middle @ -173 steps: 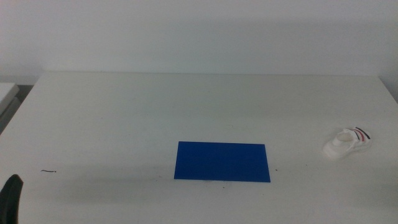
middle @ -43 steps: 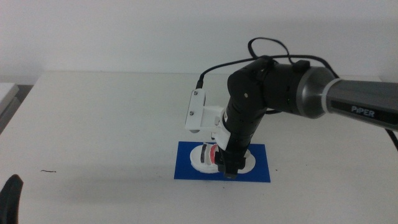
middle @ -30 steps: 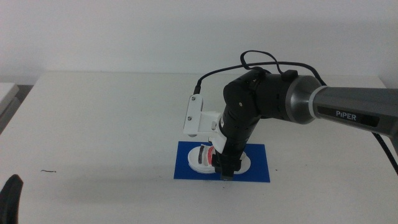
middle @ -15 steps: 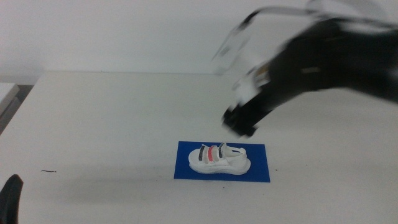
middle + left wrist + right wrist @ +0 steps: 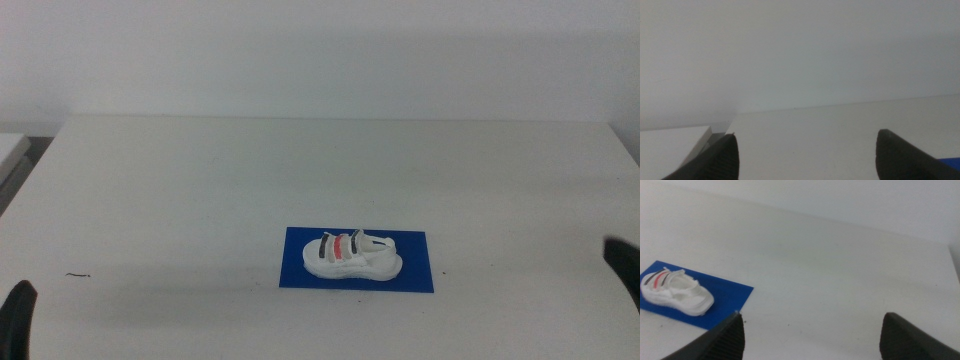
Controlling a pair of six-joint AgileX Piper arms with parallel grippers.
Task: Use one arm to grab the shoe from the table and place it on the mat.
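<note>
The white shoe [image 5: 352, 256] with black and red straps lies on its sole on the blue mat [image 5: 415, 272], near the middle of the white table [image 5: 200, 190]. My right gripper [image 5: 625, 270] is far off at the right edge of the middle view, open and empty. In the right wrist view its jaws [image 5: 815, 337] stand wide apart, with the shoe [image 5: 675, 292] on the mat [image 5: 730, 294] well away from them. My left gripper [image 5: 18, 318] waits at the bottom left corner, and its jaws [image 5: 807, 160] are open and empty.
A small dark mark [image 5: 78, 274] lies on the table near the front left. A pale surface [image 5: 10, 148] stands beyond the table's left edge. A plain white wall is behind the table.
The right arm carried the shoe from the table's right side onto the mat, let go, rose and pulled back to the right edge. The left gripper has not moved.
</note>
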